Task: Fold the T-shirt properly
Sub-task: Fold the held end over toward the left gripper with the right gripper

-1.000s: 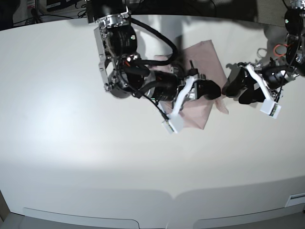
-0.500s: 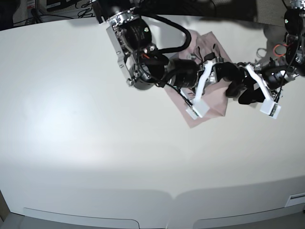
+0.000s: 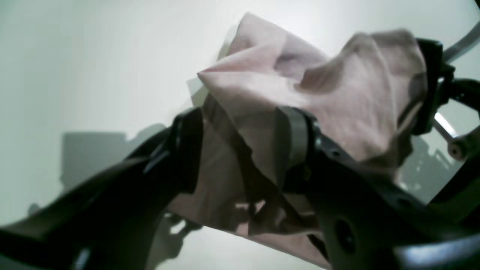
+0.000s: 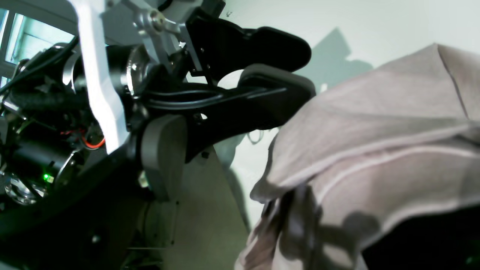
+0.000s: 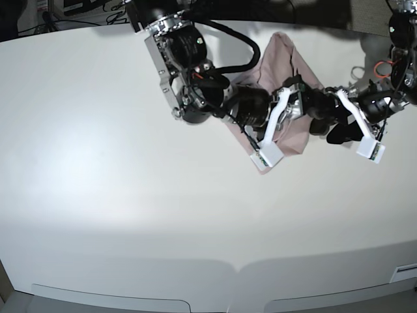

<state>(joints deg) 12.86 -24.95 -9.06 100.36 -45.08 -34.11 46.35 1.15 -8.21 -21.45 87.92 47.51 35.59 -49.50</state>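
Note:
The pink-mauve T-shirt [image 5: 291,72] lies bunched at the far right of the table, partly raised between my two grippers. My left gripper [image 5: 324,119] meets its left side. In the left wrist view cloth [image 3: 258,90] fills the gap between its fingers [image 3: 297,141]. My right gripper [image 5: 305,103] is at the shirt's right edge. In the right wrist view its grey pad [image 4: 162,157] stands apart from the cloth [image 4: 375,150], which drapes over and hides the other finger. The left gripper's black fingers [image 4: 277,88] show there, touching the shirt's edge.
The white table [image 5: 117,163] spreads wide to the left and front. The left arm's black body and cables [image 5: 186,65] hang over the table's back middle. Both white camera mounts [image 5: 268,151] sit close to the shirt. Cables and equipment lie beyond the far edge.
My right arm has swung right and away, dragging the shirt's cloth toward the left gripper; the shirt's top edge now sits farther back. The left gripper has barely moved.

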